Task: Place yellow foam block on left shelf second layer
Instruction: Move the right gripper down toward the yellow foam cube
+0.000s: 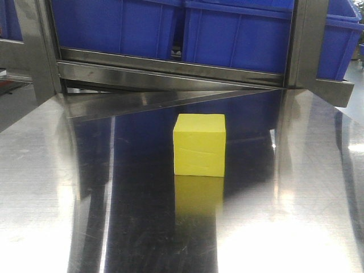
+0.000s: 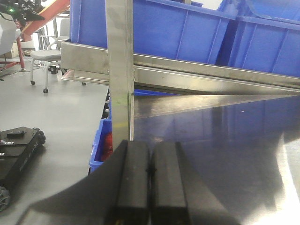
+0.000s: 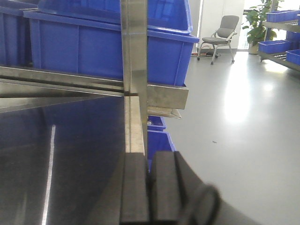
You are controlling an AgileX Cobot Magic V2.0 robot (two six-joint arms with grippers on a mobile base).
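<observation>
The left gripper (image 2: pixel 150 173) is hanging low over the near edge of the steel tabletop (image 2: pixel 225 154), its two black pads pressing flat against each other with nothing between them. The right gripper (image 3: pixel 150 187) is doing the same at the opposite corner, pads meeting and holding nothing. Each one is looking straight at a steel upright (image 2: pixel 119 70) of the rack, and neither wrist view is showing the block.

Out in the middle of the table, well apart from both grippers, the yellow foam block (image 1: pixel 199 145) is sitting upright and square, one face turned toward the robot and its reflection lying on the polished metal below it. Behind it the shelf rail (image 1: pixel 170 71) is carrying a row of blue bins (image 1: pixel 239 34).

The block is looking light and soft to me. The faint creases across its front suggest it is going to give under a squeeze rather than slip or crack. I am thinking the best hold is across the two side faces at about mid-height, with the jaws opened wider than the block first and closed only until the foam is dimpling slightly. Too hard a pinch is likely to bow it. The steel is slick, so a one-sided nudge is liable to send the block sliding.
</observation>
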